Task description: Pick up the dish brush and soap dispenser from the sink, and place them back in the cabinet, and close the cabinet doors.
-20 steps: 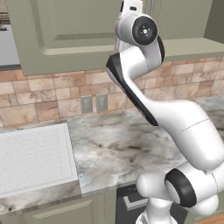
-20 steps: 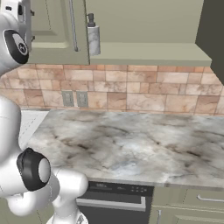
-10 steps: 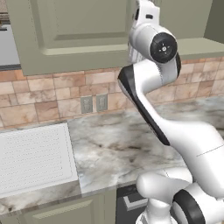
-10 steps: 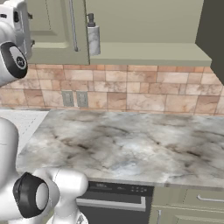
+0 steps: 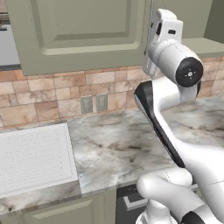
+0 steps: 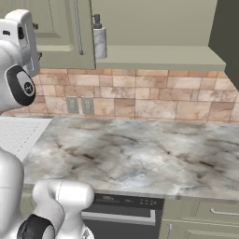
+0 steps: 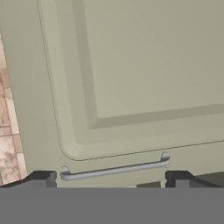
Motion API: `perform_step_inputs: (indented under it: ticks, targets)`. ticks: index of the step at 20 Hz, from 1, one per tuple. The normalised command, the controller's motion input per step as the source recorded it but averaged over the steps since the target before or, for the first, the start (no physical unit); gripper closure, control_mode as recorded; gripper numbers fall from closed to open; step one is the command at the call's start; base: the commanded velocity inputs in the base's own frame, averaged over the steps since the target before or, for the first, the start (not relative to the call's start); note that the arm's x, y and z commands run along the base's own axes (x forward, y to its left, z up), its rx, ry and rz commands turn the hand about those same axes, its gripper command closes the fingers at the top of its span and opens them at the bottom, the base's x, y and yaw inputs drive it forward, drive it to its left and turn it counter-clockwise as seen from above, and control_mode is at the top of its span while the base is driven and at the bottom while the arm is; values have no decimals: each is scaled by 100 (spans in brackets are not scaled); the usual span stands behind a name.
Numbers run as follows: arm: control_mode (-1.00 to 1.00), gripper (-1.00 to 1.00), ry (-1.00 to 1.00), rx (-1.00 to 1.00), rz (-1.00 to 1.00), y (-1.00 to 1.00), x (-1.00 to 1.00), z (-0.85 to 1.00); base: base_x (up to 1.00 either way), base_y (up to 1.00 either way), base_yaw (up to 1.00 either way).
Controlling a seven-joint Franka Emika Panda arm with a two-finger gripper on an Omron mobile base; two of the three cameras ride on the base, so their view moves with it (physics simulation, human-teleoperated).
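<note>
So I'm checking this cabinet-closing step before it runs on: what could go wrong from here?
The open gripper faces the cabinet door with the silver bar handle between its fingertips; a slightly off approach could knock a fingertip against the door panel instead of pushing cleanly.

The soap dispenser stands near the shelf's front edge, right beside the door's edge, so a swinging door might clip and topple it.
</note>
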Motion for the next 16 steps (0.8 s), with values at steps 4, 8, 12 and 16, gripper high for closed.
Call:
perform_step_inputs:
  ticks: [4,8,12,16]
  targets:
    - [-100,-100,-9,-1,0,-38,-42,-19,0,0,0]
    - [-100,-100,-8,0,0,-38,-40,-17,0,0,0]
    - [-100,-100,-8,0,0,-38,-35,-17,0,0,0]
    - [-100,-100,-9,0,0,-40,-29,-14,0,0,0]
